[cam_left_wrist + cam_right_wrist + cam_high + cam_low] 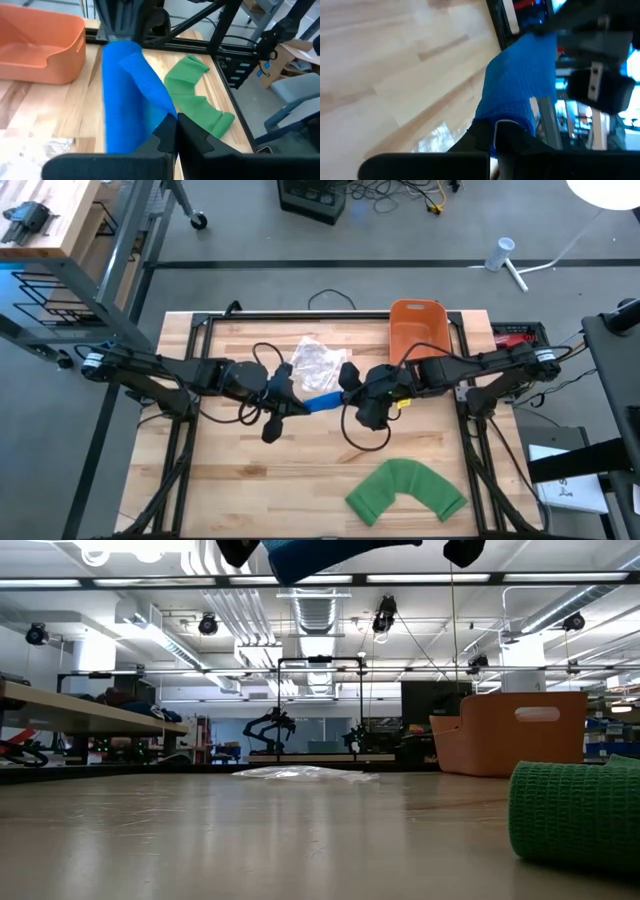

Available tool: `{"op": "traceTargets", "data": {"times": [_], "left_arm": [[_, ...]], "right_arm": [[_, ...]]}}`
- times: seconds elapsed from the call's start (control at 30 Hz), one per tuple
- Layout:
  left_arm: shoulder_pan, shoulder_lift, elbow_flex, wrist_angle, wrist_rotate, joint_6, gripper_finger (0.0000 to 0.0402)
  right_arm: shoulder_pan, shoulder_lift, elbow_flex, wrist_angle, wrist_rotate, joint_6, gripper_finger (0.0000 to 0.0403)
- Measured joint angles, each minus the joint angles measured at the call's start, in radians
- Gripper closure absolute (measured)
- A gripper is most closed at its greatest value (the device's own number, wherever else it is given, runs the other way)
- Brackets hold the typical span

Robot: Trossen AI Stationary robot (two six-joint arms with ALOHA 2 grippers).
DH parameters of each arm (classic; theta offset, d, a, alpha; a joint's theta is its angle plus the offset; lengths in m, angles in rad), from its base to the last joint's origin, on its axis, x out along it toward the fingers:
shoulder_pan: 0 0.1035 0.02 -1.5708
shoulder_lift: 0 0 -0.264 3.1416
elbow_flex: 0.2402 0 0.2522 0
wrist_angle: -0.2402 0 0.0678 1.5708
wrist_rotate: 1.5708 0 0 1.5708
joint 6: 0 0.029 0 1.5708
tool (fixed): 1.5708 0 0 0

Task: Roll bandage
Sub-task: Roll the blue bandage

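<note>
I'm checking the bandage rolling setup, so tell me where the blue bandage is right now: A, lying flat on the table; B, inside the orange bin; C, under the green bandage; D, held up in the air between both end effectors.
D: the blue bandage spans between the left end effector and right end effector, both shut on it above the table.

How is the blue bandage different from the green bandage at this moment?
The blue bandage is held up above the table, stretched between the left gripper and the right gripper, both shut on it; the green bandage lies untouched on the wooden table. The blue one runs almost straight between the grippers; the green one lies in a bent arch near the table's front edge. Both look like soft, ribbed fabric strips.
</note>
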Motion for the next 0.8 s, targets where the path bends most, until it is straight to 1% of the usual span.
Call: {"op": "traceTargets", "data": {"times": [0.17,0.27,0.37,0.5,0.73,0.8], "left_arm": [[0.006,0.000,0.000,0.047,-0.048,0.051,0.0401],[0.014,0.000,0.000,0.074,-0.055,0.089,0.0401],[0.026,0.001,0.000,0.074,-0.053,0.095,0.0401],[0.035,0.002,0.000,0.038,-0.054,0.094,0.0401],[0.035,0.001,0.000,-0.055,-0.050,0.093,0.0401],[0.035,0.001,0.000,-0.054,-0.050,0.093,0.0401]], "right_arm": [[0.001,0.000,0.000,0.002,-0.058,0.000,0.0403],[0.000,0.000,-0.002,0.003,-0.109,0.004,0.0403],[0.001,0.000,-0.002,0.008,-0.160,0.022,0.0403],[0.000,0.000,0.001,0.006,-0.170,0.066,0.0403],[0.001,-0.001,0.005,0.006,-0.189,0.066,0.0403],[0.001,-0.001,0.005,0.011,-0.206,0.066,0.0403]]}}
